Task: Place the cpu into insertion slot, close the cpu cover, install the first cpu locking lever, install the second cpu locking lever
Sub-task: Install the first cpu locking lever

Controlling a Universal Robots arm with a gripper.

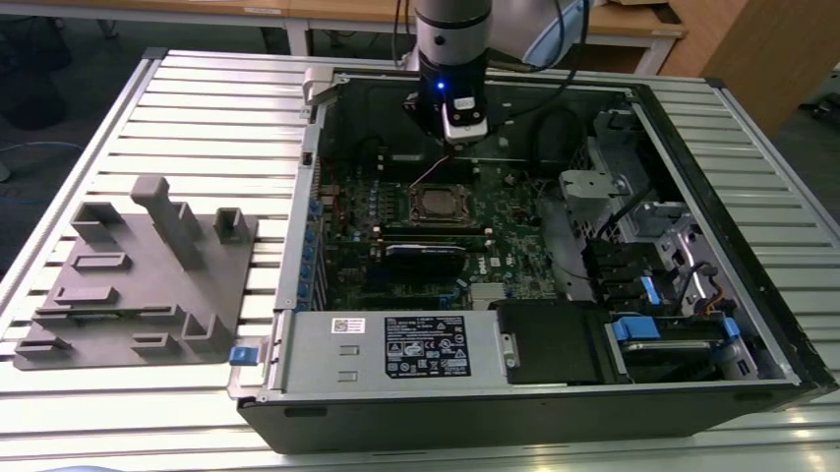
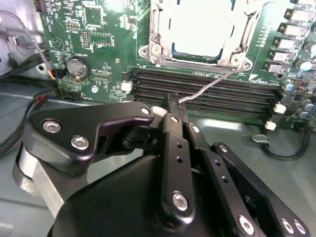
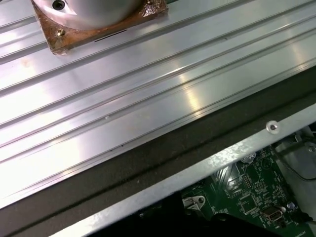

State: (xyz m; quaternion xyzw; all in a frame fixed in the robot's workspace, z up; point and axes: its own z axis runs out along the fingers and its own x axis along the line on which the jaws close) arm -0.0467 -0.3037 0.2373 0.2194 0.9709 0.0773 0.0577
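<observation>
The cpu lies silvery-topped in the insertion slot on the green motherboard. The cpu cover lies flat around it as a metal frame. A thin wire cpu locking lever rises from the socket's corner to my gripper, whose black fingers are shut with the lever's free end at their tips. In the exterior view the gripper hangs just behind the socket, inside the open computer case.
Long black memory slots run between the gripper and the socket. A black card sits in front of the socket. A grey fixture stands at the exterior view's left. The case rim borders the ribbed metal table.
</observation>
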